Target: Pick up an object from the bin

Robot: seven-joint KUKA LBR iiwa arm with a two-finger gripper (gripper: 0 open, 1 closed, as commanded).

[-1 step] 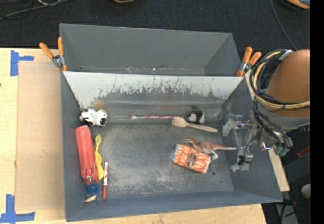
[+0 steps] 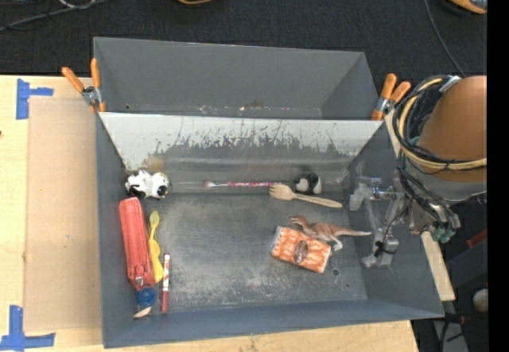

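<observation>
My gripper (image 2: 371,226) is low over the bin's right side, near the right wall, and open, its fingers spread front to back. Just left of it lies a brown toy dinosaur (image 2: 324,229), its thin tail reaching towards the gap between the fingers. I cannot tell whether the tail touches them. An orange snack packet (image 2: 301,249) lies against the dinosaur's front side. Behind them a wooden fork (image 2: 305,198) rests on the floor, with a small black and white thing (image 2: 306,182) beyond it at the back wall.
Along the left wall lie a long red case (image 2: 134,241), a yellow utensil (image 2: 156,245), a red pen (image 2: 165,292) and a blue cap (image 2: 145,295). A black and white cow toy (image 2: 148,183) sits in the back left corner, beside a thin rod (image 2: 235,183).
</observation>
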